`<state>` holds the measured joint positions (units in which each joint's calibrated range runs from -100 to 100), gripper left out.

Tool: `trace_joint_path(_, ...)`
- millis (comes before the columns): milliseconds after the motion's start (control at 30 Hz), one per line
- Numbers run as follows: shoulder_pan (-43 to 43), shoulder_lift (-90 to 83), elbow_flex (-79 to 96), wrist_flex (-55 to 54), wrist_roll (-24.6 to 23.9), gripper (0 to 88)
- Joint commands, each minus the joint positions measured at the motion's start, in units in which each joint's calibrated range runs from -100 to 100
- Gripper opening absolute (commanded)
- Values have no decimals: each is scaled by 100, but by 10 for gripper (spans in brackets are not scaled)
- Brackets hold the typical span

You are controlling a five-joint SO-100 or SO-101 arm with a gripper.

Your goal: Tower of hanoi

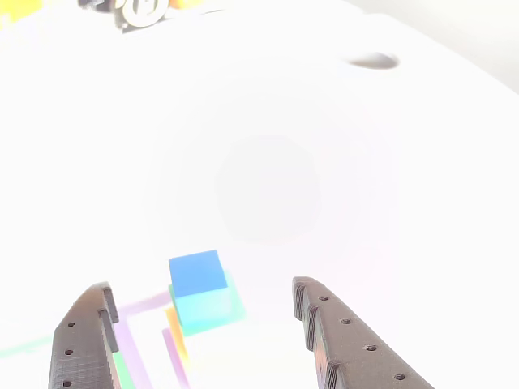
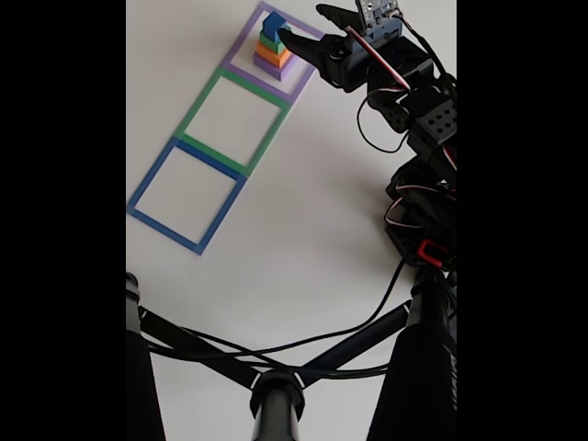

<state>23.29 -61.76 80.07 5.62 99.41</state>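
Glare washes out most of the other view: the table reads as plain white. Low in that picture the gripper shows two dark, ridged fingers, spread wide apart with nothing between the pads. The small blue cube sits in the gap between them, a little further off, on top of a pale green block. A sliver of orange block and a purple strip show below, bleached by the light. A dark oval mark lies on the table near the top right.

Fixed view, looking down on the white table. The stack stands at the far end inside the purple square outline: pale-purple slab at the bottom, orange block on it, green block next, blue cube on top. The gripper hangs just right of the stack, fingers parted, tip near the upper blocks; whether it touches them I cannot tell. Green outline and blue outline lie in line toward the viewer. The arm runs down the right side, trailing black cables past a dark stand.
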Motion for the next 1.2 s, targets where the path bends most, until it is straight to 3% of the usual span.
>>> trace_joint_path(0, 68, 560, 211, -1193, 59, 280)
trace_joint_path(600, -38, 2805, 748, -4189, 59, 274)
trace_joint_path(1167, -383, 4508, 120, -5412, 59, 262)
